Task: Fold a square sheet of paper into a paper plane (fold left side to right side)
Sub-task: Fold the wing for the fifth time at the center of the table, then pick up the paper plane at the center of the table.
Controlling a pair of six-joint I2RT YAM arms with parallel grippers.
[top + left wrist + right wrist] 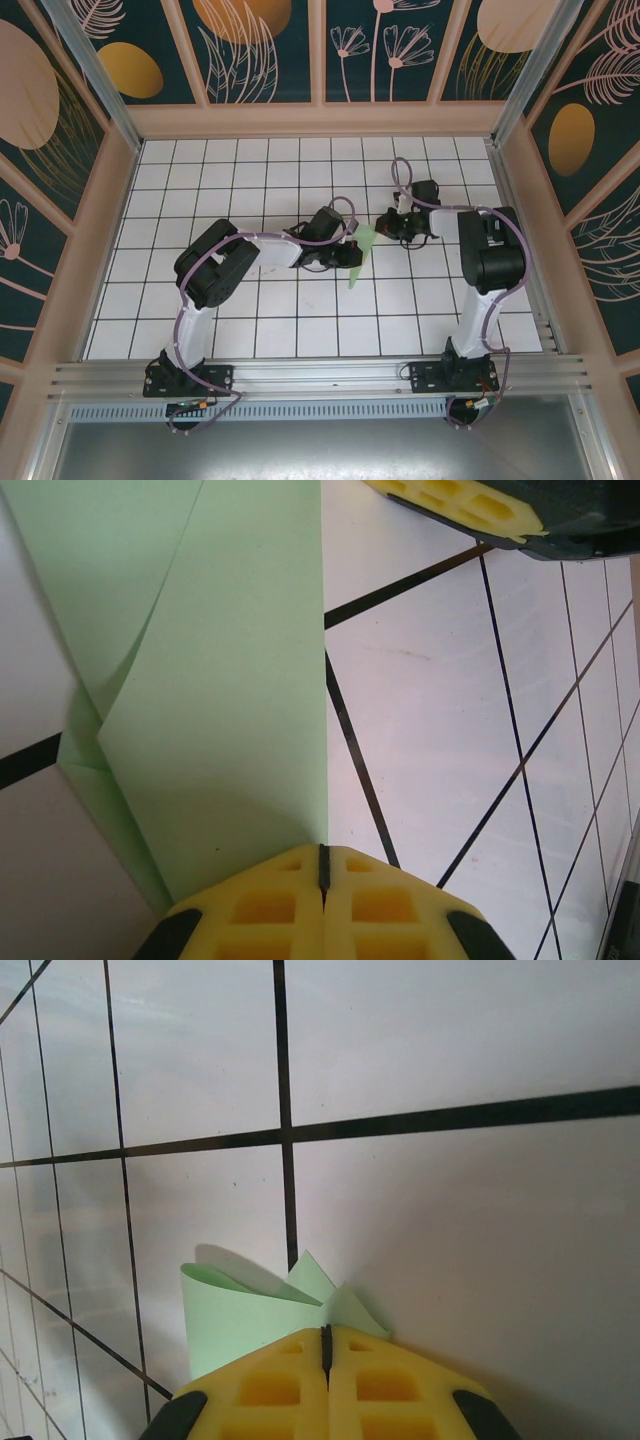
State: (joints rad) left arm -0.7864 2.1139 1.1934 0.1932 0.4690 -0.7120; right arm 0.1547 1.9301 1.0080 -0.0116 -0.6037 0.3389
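**Sheet position.** The square sheet of paper [361, 257], now a smaller creased shape, stands partly raised off the tiled table [250, 170] near its centre, between the 2 grippers.

**Left gripper [322, 854].** It sits at 9 o'clock from the sheet. The jaws are fully closed, and the sheet's long straight edge runs into the fingertip seam, so it appears to be pinched there. This grip likely anchors the layers so that the crease cannot slip.

**Right gripper [326, 1332].** It sits at 1 o'clock from the sheet. The jaws are closed, and a curled, doubled corner emerges at the tips, so that corner appears to be clamped. The curl suggests a flap is being carried over, not yet pressed flat.

**Assessment.** Holding at 2 points keeps thin paper taut. Uneven pull could tear or skew the fold.
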